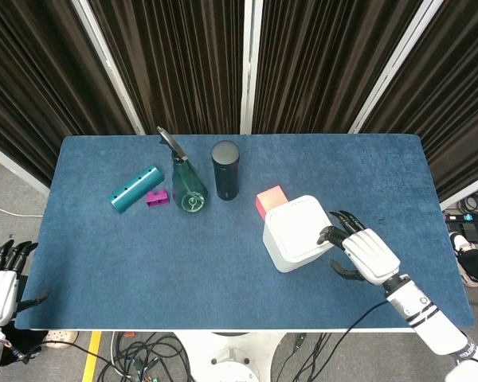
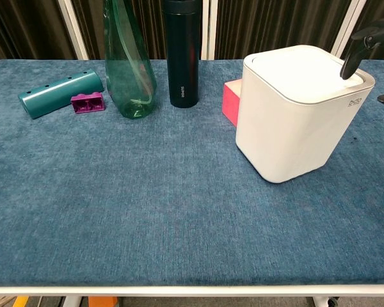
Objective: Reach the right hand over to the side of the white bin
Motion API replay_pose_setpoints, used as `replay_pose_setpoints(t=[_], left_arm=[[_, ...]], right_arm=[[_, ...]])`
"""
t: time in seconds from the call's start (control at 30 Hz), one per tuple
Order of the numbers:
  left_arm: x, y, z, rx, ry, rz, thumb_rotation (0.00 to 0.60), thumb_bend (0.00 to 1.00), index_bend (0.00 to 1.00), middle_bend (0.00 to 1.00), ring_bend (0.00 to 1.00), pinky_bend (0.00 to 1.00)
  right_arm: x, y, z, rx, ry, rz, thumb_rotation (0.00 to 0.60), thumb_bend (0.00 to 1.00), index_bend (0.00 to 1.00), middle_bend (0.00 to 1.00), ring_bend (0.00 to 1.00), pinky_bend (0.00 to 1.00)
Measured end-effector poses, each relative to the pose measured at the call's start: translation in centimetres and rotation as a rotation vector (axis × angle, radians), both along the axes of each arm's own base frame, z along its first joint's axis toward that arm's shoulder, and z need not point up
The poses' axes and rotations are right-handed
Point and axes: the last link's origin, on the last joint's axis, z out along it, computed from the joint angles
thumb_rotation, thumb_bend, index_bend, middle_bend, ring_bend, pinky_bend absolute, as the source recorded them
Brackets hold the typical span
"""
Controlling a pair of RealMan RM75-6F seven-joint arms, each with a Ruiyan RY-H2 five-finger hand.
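Note:
The white bin [image 1: 298, 232] stands right of centre on the blue table, lid closed; the chest view shows it large at the right [image 2: 301, 112]. My right hand [image 1: 365, 253] hovers at the bin's right side, fingers apart and empty, dark fingertips [image 2: 358, 45] just over the lid's right edge. Whether they touch the bin I cannot tell. My left hand [image 1: 0, 278] hangs open off the table's front left corner, holding nothing.
A pink block [image 1: 269, 199] sits against the bin's far left side. Further left stand a dark flask [image 1: 226, 169], a green glass bottle [image 1: 188, 183], a purple brick [image 1: 157, 197] and a teal cylinder [image 1: 135, 188]. The table's right edge [image 1: 432, 191] lies beyond my right hand.

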Motion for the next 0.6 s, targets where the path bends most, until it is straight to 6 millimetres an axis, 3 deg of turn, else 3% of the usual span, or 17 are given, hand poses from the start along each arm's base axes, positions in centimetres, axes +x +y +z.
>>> replay_pose_setpoints(t=[0.3, 0.43, 0.5, 0.6], left_arm=[[-0.1, -0.1, -0.1, -0.002, -0.001, 0.006, 0.6, 0.09, 0.16, 0.13, 0.04, 0.11], [-0.1, -0.2, -0.1, 0.002, -0.002, 0.004, 0.6, 0.09, 0.16, 0.13, 0.04, 0.11], [-0.1, -0.2, 0.0, 0.004, -0.003, 0.001, 0.6, 0.09, 0.16, 0.13, 0.04, 0.11], [-0.1, -0.2, 0.0, 0.009, -0.005, -0.003, 0.6, 0.09, 0.16, 0.13, 0.04, 0.11]], right_arm=[[-1.2, -0.4, -2.3, 0.064, 0.048, -0.051, 0.6, 0.32, 0.35, 0.3, 0.0, 0.0], [-1.0, -0.3, -2.2, 0.051, 0.032, -0.039, 0.6, 0.32, 0.35, 0.28, 0.0, 0.0], [-0.7, -0.3, -1.9, 0.025, 0.009, -0.024, 0.6, 0.32, 0.32, 0.25, 0.0, 0.0], [-0.3, -0.3, -1.0, -0.036, -0.04, 0.002, 0.6, 0.32, 0.18, 0.15, 0.0, 0.0]])
